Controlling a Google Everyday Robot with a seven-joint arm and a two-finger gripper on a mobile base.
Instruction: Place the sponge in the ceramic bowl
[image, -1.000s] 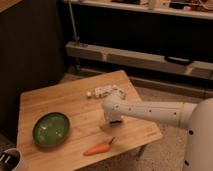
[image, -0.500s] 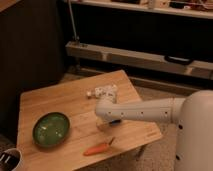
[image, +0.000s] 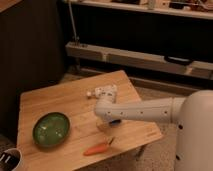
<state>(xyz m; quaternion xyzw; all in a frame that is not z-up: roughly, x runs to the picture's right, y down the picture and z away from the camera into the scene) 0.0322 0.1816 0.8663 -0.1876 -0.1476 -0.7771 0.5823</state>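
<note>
The green ceramic bowl (image: 51, 129) sits on the left part of the wooden table (image: 50, 102). My white arm reaches in from the right, its end hanging over the table's middle. The gripper (image: 106, 125) points down beneath that end, to the right of the bowl and well apart from it. A small bluish patch, the sponge (image: 116, 121), shows right under the arm beside the gripper. The gripper is open and is not holding it.
An orange carrot (image: 97, 148) lies near the table's front edge, just below the gripper. A small white bottle (image: 100, 92) lies behind the arm's end. The end of my other white arm shows at the front left corner. Dark shelving runs along the back.
The arm's end has stayed in about the same place. Bowl, carrot and bottle have not moved.
</note>
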